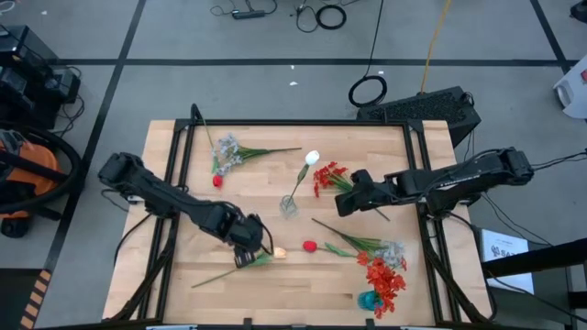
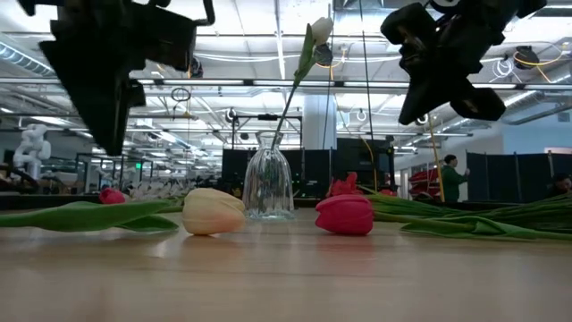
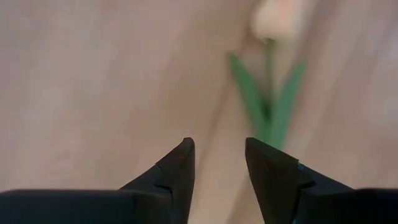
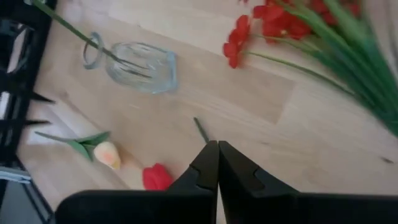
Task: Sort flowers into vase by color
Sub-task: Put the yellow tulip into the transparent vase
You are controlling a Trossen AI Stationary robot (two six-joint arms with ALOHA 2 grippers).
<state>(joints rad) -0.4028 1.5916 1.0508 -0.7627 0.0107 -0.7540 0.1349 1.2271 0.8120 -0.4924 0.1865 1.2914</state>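
The left gripper [image 1: 249, 246] hangs just above the table's [image 1: 183, 275] near half, its 2 fingers [image 3: 177, 171] parted with a clear gap and nothing between them. Just ahead of its fingertips lies the peach tulip [image 1: 280, 252], bud pointing away from the gripper and green stem running back under it; in the left wrist view the bud [image 3: 277, 18] sits beyond the tips and the leaves reach toward the far finger without touching it. In the low view the same bud [image 2: 213, 211] rests flat on the wood, below and to one side of the dark gripper body.

The right gripper [image 1: 344, 203] is over the middle of the table, fingers pressed fully together [image 4: 217, 158] and holding nothing. Near its tips, on the side toward the left arm, stands the glass vase [image 1: 288, 206] with 1 white tulip [image 1: 312, 158] in it, the stem leaning. A red clustered bloom [image 1: 328, 176] lies just beside this gripper on the far side. A red tulip bud [image 1: 310, 246] lies on the table between the 2 grippers, nearer the table's front edge; the right wrist view shows it [image 4: 157, 177] close to the closed fingertips, apart from them.

Farther from both grippers: a pale spray with a small red bud [image 1: 225, 156] at the far left part of the table, and a heap of red blooms and a pale spray [image 1: 385, 270] by a teal object [image 1: 368, 300] at the near right corner.
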